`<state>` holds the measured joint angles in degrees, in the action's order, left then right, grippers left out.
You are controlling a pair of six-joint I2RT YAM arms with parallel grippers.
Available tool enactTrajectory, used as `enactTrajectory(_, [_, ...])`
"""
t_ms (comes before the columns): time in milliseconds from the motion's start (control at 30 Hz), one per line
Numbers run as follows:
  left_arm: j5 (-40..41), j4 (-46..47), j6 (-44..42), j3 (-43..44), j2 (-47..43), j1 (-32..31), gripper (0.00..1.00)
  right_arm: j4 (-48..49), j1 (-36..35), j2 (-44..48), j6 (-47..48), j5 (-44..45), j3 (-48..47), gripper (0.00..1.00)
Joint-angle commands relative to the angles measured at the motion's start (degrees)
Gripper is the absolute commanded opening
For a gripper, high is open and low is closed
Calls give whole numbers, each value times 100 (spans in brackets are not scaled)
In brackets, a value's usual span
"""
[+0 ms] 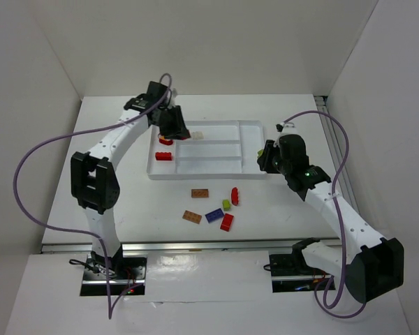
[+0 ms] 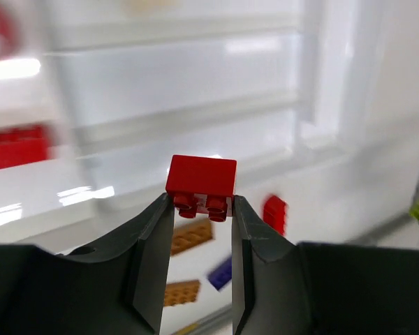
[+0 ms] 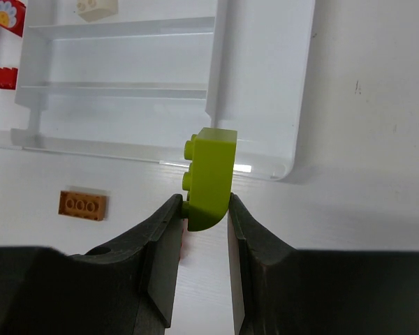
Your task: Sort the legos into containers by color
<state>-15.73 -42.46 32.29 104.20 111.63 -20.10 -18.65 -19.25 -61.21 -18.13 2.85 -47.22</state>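
The white tray (image 1: 209, 166) lies mid-table. Its left squarish section holds two red bricks (image 1: 163, 156), and a cream brick (image 1: 196, 135) lies in a slot. My left gripper (image 1: 173, 129) hangs over the left end of the long slots, shut on a red brick (image 2: 201, 183). My right gripper (image 1: 267, 157) is at the tray's right front corner, shut on a lime green brick (image 3: 211, 178) above the tray's right edge. On the table in front of the tray lie two brown-orange bricks (image 1: 200, 193), a blue-purple one (image 1: 213, 216), two red ones (image 1: 227, 222) and a lime one (image 1: 226, 204).
White walls enclose the table at the back and on both sides. Purple cables loop off both arms. The arm bases stand at the near edge. A brown-orange brick (image 3: 82, 204) shows left of the right gripper's fingers.
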Motion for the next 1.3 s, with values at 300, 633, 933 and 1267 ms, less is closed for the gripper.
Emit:
enactTrajectory(300, [1537, 18, 198, -226, 384, 1113, 0, -94, 8, -84, 46, 22, -313, 7])
enactTrajectory(633, [1906, -245, 198, 83, 694, 938, 91, -69, 8, -206, 46, -170, -367, 8])
enactTrajectory(933, [2310, -264, -38, 83, -394, 534, 92, -15, -264, -918, 99, -172, -717, 9])
enactTrajectory(1267, [1969, 783, -171, -902, -1654, 94, 89, 423, -395, -2939, -121, -346, -2096, 15])
